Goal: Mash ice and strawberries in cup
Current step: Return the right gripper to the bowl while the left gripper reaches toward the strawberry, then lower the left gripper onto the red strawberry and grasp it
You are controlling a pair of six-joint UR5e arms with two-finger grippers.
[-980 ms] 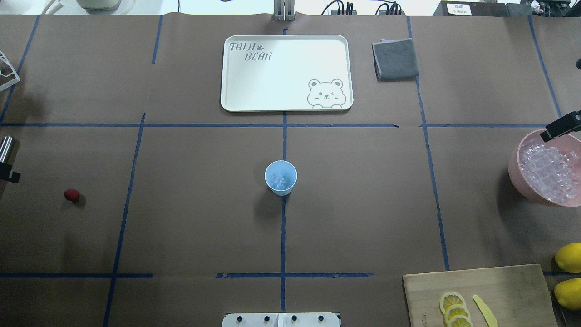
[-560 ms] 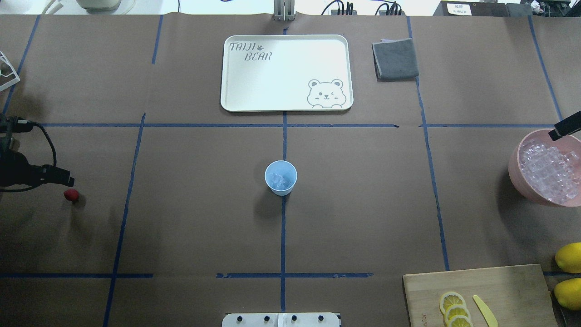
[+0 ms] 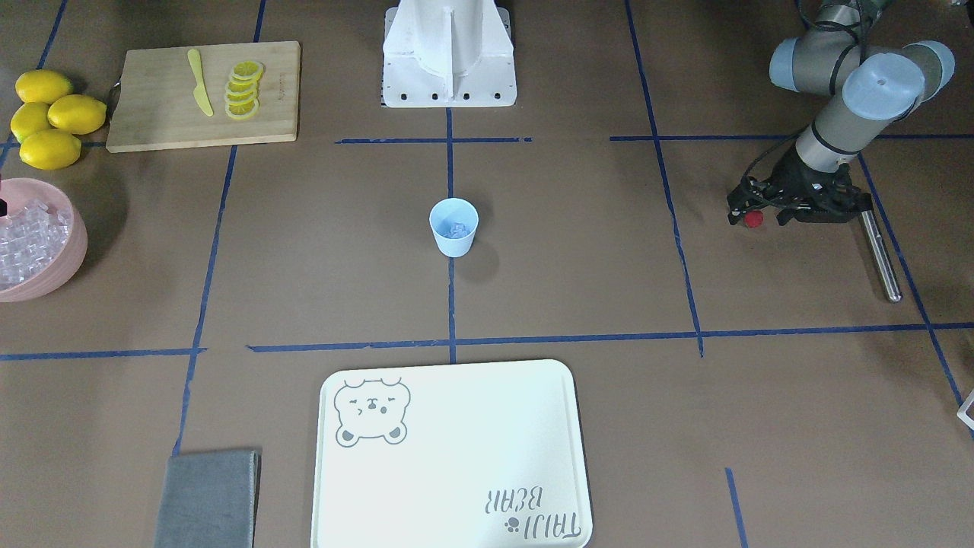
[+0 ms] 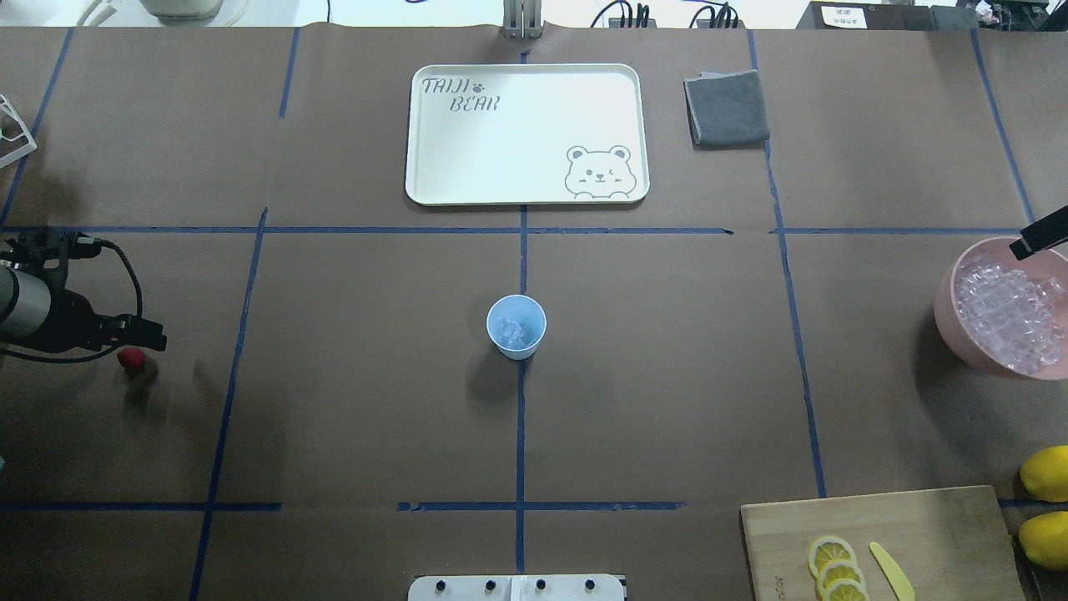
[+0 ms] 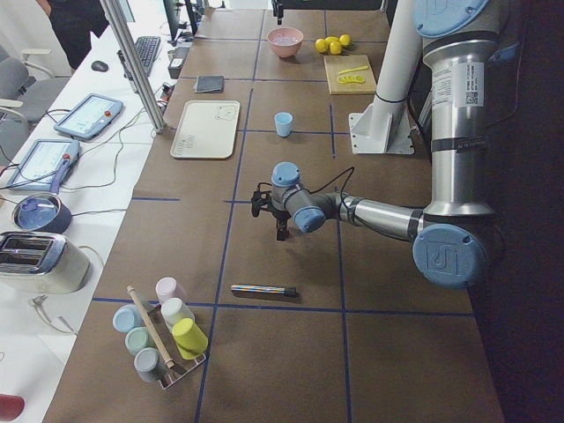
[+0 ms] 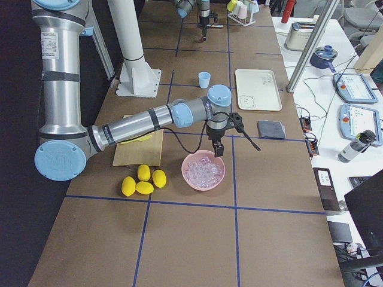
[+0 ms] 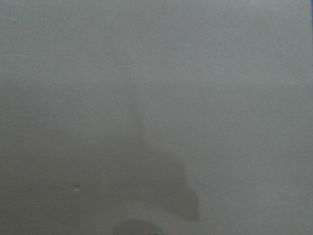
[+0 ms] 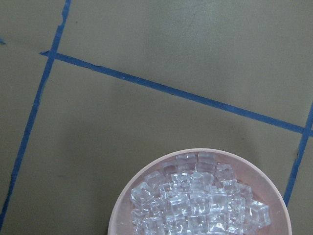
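Strawberry (image 4: pixel 129 360): lying on brown surface (image 4: pixel 350 417), far L side, well apart from cup (image 4: pixel 516 326).
Cup: standing upright at centre, holding ice (image 4: pixel 515 333).
L hand (image 4: pixel 146 340): hovering low at strawberry; contact unclear, fingers apart.
R hand (image 6: pixel 215 147): hanging over pink bowl (image 4: pixel 947 309) w/ more ice; finger state can't tell.

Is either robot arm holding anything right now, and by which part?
The left arm is not holding anything; for the right arm it cannot be told. The left tool is right at the strawberry on the table, but its grip is open. The right tool hangs over the pink bowl.
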